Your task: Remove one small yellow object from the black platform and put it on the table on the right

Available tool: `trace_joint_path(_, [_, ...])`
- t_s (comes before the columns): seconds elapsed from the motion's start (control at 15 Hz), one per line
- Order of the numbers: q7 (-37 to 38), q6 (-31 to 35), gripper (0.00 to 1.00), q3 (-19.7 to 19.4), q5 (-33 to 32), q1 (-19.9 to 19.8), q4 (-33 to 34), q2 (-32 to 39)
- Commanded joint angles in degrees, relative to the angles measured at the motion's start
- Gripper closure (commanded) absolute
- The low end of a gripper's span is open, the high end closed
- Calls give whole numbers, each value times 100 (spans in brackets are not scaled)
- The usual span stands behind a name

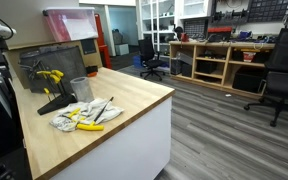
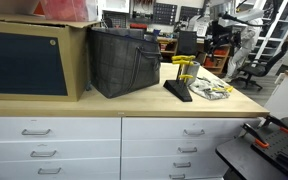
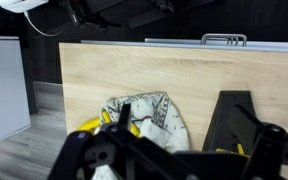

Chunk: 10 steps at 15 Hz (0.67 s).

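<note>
A black platform (image 1: 52, 100) stands on the wooden table and also shows in the other exterior view (image 2: 177, 90) and the wrist view (image 3: 234, 115). Small yellow objects (image 1: 52, 74) sit on its upright part, seen in both exterior views (image 2: 184, 62). In the wrist view one yellow piece (image 3: 240, 150) shows at the platform's near end, partly hidden by my gripper. My gripper (image 3: 174, 160) hangs high above the table, open and empty, its fingers wide apart. The arm (image 2: 224, 30) is raised above the table's far end.
A white patterned cloth (image 3: 149, 115) with yellow-handled tools (image 1: 84, 118) lies beside the platform. A grey cup (image 1: 80, 88) stands behind it. A dark bag (image 2: 124, 60) and a box (image 2: 29, 55) stand on the table. Bare wood (image 1: 134, 95) lies beyond the cloth.
</note>
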Motion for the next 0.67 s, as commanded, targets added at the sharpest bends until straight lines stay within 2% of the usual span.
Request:
trace_joint_path(0.0, [-482, -108, 0, -47, 293, -60, 284, -21])
trace_joint_path(0.6, [-1071, -147, 0, -102, 928, -121, 741, -24])
